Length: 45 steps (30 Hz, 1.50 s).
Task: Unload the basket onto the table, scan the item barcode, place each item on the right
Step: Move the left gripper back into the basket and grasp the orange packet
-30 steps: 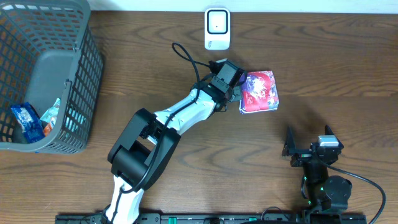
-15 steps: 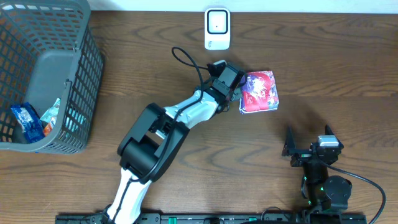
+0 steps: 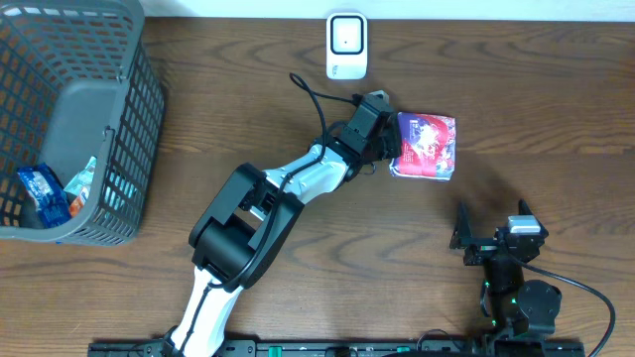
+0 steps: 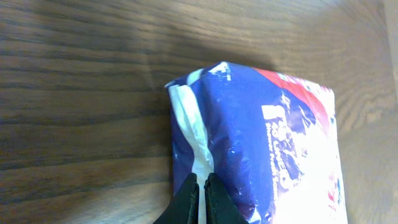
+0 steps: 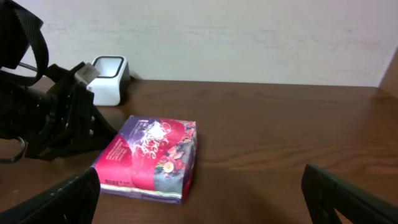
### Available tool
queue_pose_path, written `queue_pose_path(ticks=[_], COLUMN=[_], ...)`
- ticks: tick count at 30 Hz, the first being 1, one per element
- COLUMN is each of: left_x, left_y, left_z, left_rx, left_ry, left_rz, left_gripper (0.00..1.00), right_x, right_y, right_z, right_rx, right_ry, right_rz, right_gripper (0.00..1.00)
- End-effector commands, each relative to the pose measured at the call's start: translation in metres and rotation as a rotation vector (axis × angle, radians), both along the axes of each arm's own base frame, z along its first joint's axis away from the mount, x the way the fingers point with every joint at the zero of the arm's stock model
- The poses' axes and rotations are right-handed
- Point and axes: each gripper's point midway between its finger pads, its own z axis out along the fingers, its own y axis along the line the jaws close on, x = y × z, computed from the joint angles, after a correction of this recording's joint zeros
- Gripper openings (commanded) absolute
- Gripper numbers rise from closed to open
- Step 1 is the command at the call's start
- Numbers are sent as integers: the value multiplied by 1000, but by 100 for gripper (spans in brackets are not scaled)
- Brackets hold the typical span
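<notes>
Step in hand: pushing the item to the right, away from the reader. Left claw, pressed together on the white seam fold of the pack, is shut empty against one edge; the pack appears to rest on the surface, near the scanner but off to its right. Next move, by judgement: carry the pack before the scanner window and turn the barcode face, not visible here, toward it. Right claw, spread wide and empty, sits well apart. Basket, far left, holds other packets. Cable loops between arm and scanner, a possible snag.
</notes>
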Motion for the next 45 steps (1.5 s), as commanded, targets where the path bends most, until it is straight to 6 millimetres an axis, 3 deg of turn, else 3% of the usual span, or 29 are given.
queue_pose_path(ticks=[1, 6, 13, 14, 17, 19, 21, 23, 26, 29, 33, 37, 41, 44, 45], left_x=[-2, 12, 25, 24, 15, 7, -5, -12, -18, -32, -70, -103, -109, -107, -105], left_y=[-1, 20, 80, 90, 124, 147, 176, 205, 275, 373, 486, 559, 592, 609, 612], left_z=[5, 34, 115, 128, 172, 199, 229, 249, 278, 302, 313, 305, 283, 251, 240], left_rx=[-2, -9, 36, 43, 70, 100, 145, 183, 273, 435, 647, 711, 679, 687, 691], left_ry=[-26, -47, -159, -171, -221, -272, -339, -377, -411, -428, -364, -261, -169, -59, -20], left_rz=[-68, -27, 4, 10, 24, 22, 19, 58, 254, 566, 931, 1153, 1204, 1210, 1206], left_gripper=[8, 8, 8, 13, 52, 70, 81, 86, 89, 89, 90, 91, 91, 91, 95], right_x=[0, 0, 0, 0, 0, 0, 0, 0, 0, 0, 0, 0, 0, 0, 0], right_y=[-1, -1, -1, -1, -1, -1, -1, -1, -1, -1, -1, -1, -1, -1, -1], right_z=[-1, -1, -1, -1, -1, -1, -1, -1, -1, -1, -1, -1, -1, -1, -1], right_rx=[14, 14, 14, 14, 14, 14, 14, 14, 14, 14, 14, 14, 14, 14, 14], right_ry=[0, 0, 0, 0, 0, 0, 0, 0, 0, 0, 0, 0, 0, 0, 0], right_rz=[-4, -4, -4, -4, -4, -4, -4, -4, -4, -4, -4, -4, -4, -4, -4], right_gripper=[99, 99, 99, 99, 99, 99, 99, 99, 99, 99, 99, 99, 99, 99, 99])
